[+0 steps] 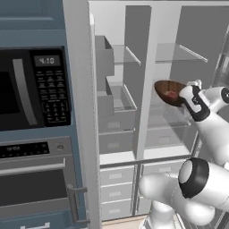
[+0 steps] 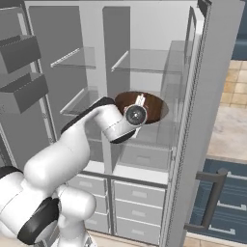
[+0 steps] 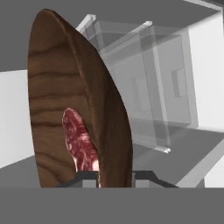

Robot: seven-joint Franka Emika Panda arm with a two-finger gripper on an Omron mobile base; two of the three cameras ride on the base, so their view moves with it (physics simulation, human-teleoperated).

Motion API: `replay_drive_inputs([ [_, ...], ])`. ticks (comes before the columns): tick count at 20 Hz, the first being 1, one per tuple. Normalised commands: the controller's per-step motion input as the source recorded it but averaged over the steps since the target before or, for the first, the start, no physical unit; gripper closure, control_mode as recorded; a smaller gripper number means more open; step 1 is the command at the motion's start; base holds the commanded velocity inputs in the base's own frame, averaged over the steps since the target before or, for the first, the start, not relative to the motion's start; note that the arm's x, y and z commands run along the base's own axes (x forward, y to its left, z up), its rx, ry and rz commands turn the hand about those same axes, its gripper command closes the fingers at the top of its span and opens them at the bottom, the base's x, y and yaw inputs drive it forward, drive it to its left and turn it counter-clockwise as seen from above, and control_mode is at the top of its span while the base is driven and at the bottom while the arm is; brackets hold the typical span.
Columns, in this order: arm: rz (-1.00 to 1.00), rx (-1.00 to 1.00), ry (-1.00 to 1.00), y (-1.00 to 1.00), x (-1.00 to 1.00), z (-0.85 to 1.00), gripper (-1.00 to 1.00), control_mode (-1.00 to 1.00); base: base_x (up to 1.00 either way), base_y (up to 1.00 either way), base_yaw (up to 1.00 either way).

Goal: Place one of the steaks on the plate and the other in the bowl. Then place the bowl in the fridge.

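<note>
Bowl with steak almost shelved in the fridge

Bowl (image 3: pixel 74 100) is pinched by its rim between the gripper's (image 3: pixel 114 176) closed-down fingers; in the hand view the rim runs right between the two dark tips, so the grip looks solid. A steak (image 3: pixel 81 146) is seen lying inside the bowl against the wood grain, so that half of the meat sorting can be counted as done. Whether the other steak made it onto the plate can't be told from these shots.

Moving outward: the bowl (image 1: pixel 170 92) is held up inside the right-hand compartment of the fridge (image 1: pixel 143 112), at about the level of the middle clear shelf. From the right base view the bowl (image 2: pixel 144 107) looks close over that shelf, but whether it's actually resting on the glass or just above it can't be made out. It seems a bit tilted too.

Both doors are wide open, with the built-in microwave (image 1: pixel 31 87) and oven (image 1: pixel 33 179) off to the left.

What's probably left: the bowl gets set flat on the shelf, the rim is let go, and the arm is backed out without the bowl being dragged along.
</note>
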Motion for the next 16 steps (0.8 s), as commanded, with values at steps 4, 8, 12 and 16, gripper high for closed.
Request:
replay_drive_inputs([
  [4,0.00,-0.05,0.06,0.05,0.29,0.00,1.00,-1.00,0.00,0.00,0.00],
  [8,0.00,-0.12,0.14,0.03,0.51,0.00,1.00,-1.00,0.00,0.00,0.00],
  [12,0.00,-0.06,0.02,-0.01,0.61,0.00,1.00,-1.00,0.00,0.00,0.00],
  [16,0.00,-0.04,0.02,-0.12,0.60,-0.13,1.00,-1.00,0.00,0.00,0.00],
])
